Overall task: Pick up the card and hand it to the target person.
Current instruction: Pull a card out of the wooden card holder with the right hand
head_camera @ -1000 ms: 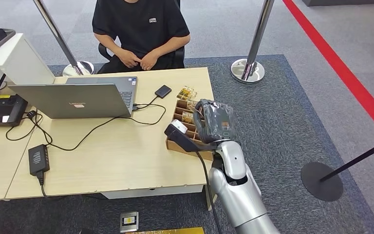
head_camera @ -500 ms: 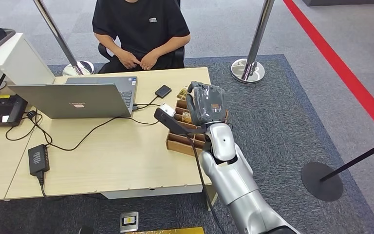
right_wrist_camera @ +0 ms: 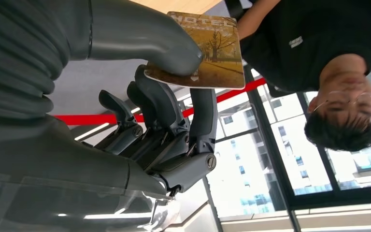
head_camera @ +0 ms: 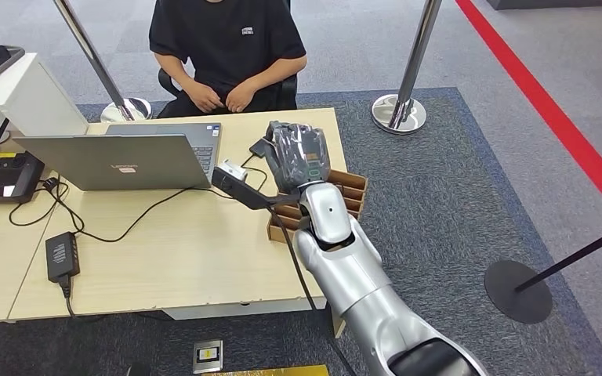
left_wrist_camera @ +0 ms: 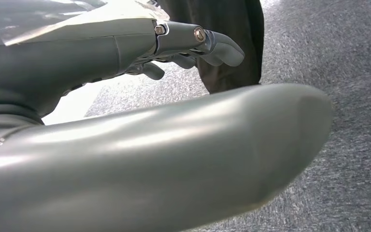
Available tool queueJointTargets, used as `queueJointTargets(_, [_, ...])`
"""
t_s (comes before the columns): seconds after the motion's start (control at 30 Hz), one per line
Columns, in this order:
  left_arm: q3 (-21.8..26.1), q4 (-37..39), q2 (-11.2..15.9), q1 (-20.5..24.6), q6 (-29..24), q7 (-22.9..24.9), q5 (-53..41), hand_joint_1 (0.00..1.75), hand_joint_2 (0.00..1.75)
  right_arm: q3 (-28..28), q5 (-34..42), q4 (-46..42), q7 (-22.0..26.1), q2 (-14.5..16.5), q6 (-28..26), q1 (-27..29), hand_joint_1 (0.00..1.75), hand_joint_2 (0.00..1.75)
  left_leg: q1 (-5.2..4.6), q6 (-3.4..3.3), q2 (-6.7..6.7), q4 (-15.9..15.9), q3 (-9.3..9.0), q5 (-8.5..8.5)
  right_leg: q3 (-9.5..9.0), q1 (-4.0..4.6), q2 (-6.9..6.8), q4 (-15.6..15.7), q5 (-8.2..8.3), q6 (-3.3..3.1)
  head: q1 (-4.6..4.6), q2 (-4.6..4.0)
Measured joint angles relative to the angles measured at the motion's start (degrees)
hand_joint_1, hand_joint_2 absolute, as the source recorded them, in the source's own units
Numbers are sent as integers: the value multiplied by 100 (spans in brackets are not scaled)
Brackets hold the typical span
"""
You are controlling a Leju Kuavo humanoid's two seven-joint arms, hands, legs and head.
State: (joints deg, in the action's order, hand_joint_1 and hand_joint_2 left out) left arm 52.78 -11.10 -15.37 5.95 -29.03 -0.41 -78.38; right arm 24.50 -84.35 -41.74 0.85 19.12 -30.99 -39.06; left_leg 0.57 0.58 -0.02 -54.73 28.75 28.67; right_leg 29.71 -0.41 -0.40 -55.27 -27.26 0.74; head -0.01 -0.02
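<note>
Our right hand point(right_wrist_camera: 140, 116) pinches the thin, stiff, glossy yellow-brown hotel card point(right_wrist_camera: 200, 50) by one edge above the light wooden desk point(head_camera: 180, 235), likely slippery, so we grip firmly.

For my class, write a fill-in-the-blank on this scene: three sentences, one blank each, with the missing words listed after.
1. The right hand holds a ____ between its thumb and fingers.
2. The person seated behind the desk wears a ____ T-shirt.
3. On the desk, the laptop stands ____.

Missing words: card; black; open
</note>
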Motion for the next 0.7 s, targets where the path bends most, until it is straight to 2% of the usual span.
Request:
queueJointTargets(0.23, [0, 1, -1, -6, -23, 15, 21, 0, 0, 150, 156, 248, 65, 129, -2, -132, 152, 175, 0, 0, 0, 0, 0, 0, 0, 0, 0, 0, 0, 0, -1, 0])
queueJointTargets(0.7, [2, 4, -2, -16, -26, 10, 60, 0, 0, 438, 382, 415, 68, 142, -4, -263, 152, 175, 0, 0, -1, 0, 1, 0, 0, 0, 0, 0, 0, 0, -1, 0])
